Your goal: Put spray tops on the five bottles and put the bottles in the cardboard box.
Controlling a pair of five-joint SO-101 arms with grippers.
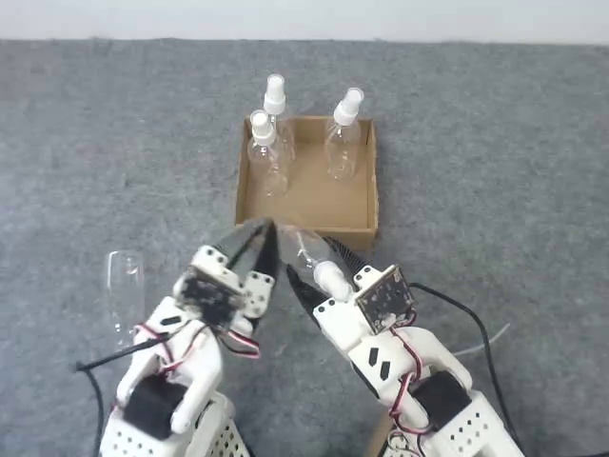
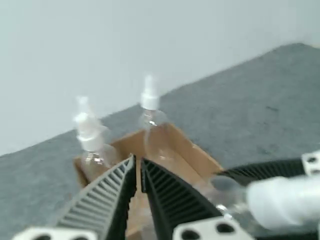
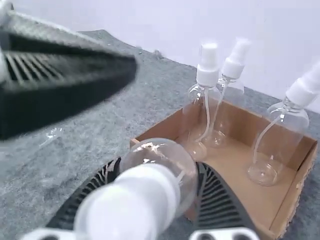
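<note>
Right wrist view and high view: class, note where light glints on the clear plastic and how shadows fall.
Right wrist view: white glints sit on the shoulder of the held bottle. High view: the light is soft and even; the three bottles in the cardboard box cast only faint shadows.

Clear bottles (image 1: pixel 344 149), white spray tops (image 1: pixel 349 105), brown cardboard box (image 1: pixel 306 228) — mottled grey table (image 1: pixel 495 171), black ribbed jaws

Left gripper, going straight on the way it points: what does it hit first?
Probably the near wall of the cardboard box: the tips of the left gripper sit at it. Whether they would clear the rim is unclear.
</note>
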